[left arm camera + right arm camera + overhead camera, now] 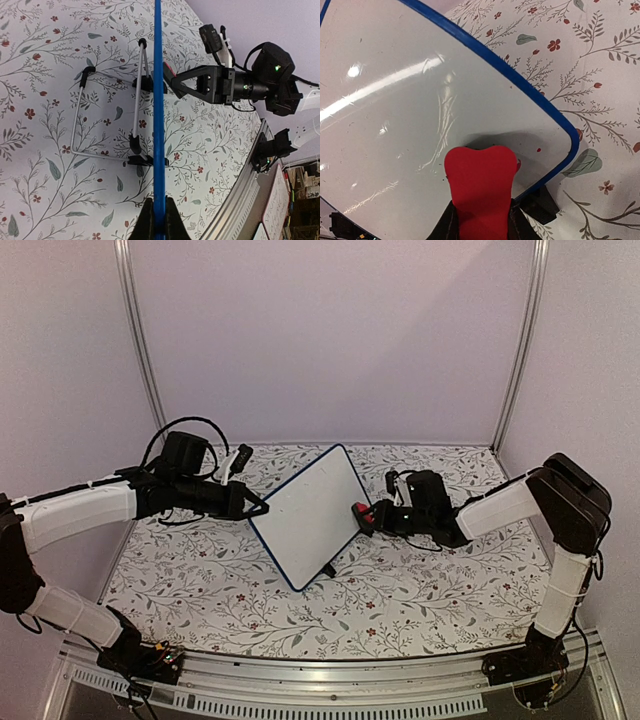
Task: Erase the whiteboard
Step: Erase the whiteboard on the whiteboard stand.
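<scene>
**Position.** The whiteboard (pixel 308 515) stands propped on its wire stand (pixel 100 117) about mid-worktop (pixel 420 590), somewhat nearer the far edge. Its face is turned up and toward the right arm.

**Left gripper** (pixel 159 219): clamped on the blue rim at the whiteboard's left edge, jaws closed tight against both sides. Judged to be steadying it for wiping.

**Right gripper** (pixel 480 227): closed on the red eraser (pixel 480 182), with nothing else held. The eraser's front end sits at the face close to the right-hand corner, just inside the rim. Contact looks likely but cannot be confirmed, as a shadow lies under the leading end.

**Condition of the face.** No handwriting is legible in either the top or the right wrist view. The surface reads white, with glare streaks and faint smears. Two small red specks (pixel 538 149) show just beside the eraser, near the rim.

**Progress, as a judgement.** The erasing appears nearly complete. Outstanding items are the specks at that corner, the patch hidden under the eraser, and any residue among the smears, which the glare makes hard to rule out.
</scene>
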Tool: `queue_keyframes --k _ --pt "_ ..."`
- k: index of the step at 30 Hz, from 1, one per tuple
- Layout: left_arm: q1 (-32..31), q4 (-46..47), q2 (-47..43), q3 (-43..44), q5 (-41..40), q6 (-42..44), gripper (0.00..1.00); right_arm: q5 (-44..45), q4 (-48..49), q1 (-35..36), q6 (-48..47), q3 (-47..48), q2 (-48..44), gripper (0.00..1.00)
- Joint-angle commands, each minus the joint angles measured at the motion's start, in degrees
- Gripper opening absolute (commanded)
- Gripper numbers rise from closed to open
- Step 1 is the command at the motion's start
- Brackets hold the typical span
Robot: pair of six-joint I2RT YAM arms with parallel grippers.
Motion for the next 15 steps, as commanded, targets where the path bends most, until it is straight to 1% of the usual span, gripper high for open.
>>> queue_keyframes --k 1,8,11,15 --pt "0.0 2.3 0.5 0.7 1.9 0.9 0.00 -4.3 2.2 1.6 0.6 -1.4 0.5 0.09" --pt "0.0 2.3 0.5 0.7 2.0 0.9 0.00 -5.6 2.5 4.2 1.1 -1.4 -0.8 0.09" --pt "0.0 2.3 0.4 0.7 2.0 0.9 0.00 -3.4 2.0 4.0 2.2 -2.8 -3.1 0.09" --pt "-0.1 2.3 0.4 0.7 2.0 0.9 0.00 0.2 -1.6 2.0 4.8 -3.6 -7.4 0.08"
